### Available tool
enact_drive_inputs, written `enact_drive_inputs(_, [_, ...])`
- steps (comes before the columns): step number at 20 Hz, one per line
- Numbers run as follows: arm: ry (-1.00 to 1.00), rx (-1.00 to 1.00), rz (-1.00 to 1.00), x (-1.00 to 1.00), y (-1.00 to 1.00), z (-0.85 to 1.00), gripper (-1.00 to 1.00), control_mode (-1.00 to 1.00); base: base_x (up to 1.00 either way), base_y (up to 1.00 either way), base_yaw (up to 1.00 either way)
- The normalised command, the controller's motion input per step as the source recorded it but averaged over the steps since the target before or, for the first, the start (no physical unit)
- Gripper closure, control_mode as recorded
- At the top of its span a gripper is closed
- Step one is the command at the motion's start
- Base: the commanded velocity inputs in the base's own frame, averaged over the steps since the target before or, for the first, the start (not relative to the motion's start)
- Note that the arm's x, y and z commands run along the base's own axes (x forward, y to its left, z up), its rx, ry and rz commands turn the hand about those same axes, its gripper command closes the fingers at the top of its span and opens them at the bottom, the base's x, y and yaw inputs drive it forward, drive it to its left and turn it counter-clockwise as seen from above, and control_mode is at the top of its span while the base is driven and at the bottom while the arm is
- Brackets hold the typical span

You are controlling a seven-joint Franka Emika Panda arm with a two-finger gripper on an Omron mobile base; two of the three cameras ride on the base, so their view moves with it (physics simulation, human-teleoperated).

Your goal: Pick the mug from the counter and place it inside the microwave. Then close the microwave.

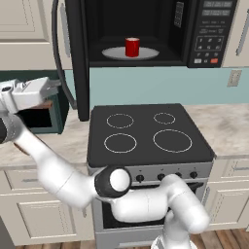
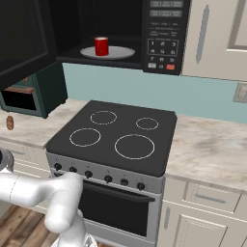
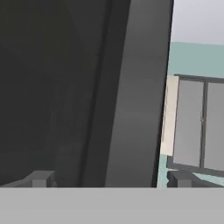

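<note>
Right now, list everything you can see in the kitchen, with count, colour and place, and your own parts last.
mug: one, red, on the white plate inside the microwave
microwave: one, black, over the stove, door swung open to the left
stove: one, black top with four rings, between the counters
counter: beige marbled, both sides of the stove
toaster oven: one, dark green, on the left counter
bread: one, brown, left counter
arm: white, reaching left
gripper: open, beside the door's edge
</note>
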Motion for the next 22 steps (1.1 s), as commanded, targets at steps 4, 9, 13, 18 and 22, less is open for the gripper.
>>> enact_drive_inputs(4, [0.00, 0.04, 0.00, -0.22, -0.72, 0.06, -1.00, -1.00, 0.00, 0.00, 0.00])
enact_drive_inputs(9, [0.00, 0.04, 0.00, -0.35, -0.76, 0.12, -1.00, -1.00, 0.00, 0.00, 0.00])
enact_drive_inputs(13, [0.00, 0.03, 0.00, -0.35, -0.78, 0.13, -1.00, -1.00, 0.00, 0.00, 0.00])
enact_drive_inputs(18, [0.00, 0.01, 0.02, -0.35, -0.77, 0.03, -1.00, -1.00, 0.00, 0.00, 0.00])
enact_drive_inputs(22, [0.00, 0.00, 0.06, -0.06, -0.80, 0.00, -1.00, -1.00, 0.00, 0.00, 0.00])
